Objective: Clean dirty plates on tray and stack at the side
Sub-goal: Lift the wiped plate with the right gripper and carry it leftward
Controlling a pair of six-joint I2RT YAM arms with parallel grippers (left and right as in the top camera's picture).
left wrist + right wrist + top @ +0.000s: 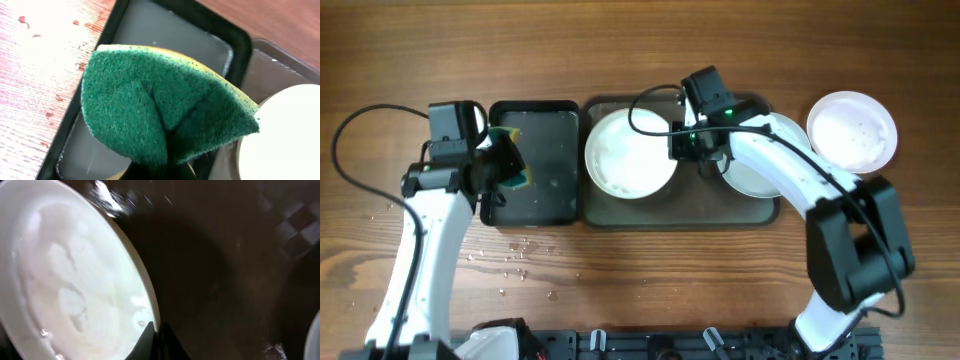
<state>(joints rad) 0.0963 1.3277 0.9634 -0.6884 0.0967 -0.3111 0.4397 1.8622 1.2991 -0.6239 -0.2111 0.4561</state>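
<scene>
The right pincer [156, 336] is pressed together on the rim of the wet plate [628, 152] on the left half of the grey tray [690, 212], probably to steady it for scrubbing. The left pincer [503, 165] pinches a folded green sponge [165, 107] over the black tray [550, 150], just left of the grey tray. A second plate [748, 180] lies on the grey tray's right half. A third plate [852, 130] sits on the table [620, 280] right of the grey tray, with open room there for stacking.

Can't make out any text, brand, number or sign anywhere, not on the plates [631, 153], the grey tray [695, 210], the black tray [548, 140] or the sponge [165, 110]
</scene>
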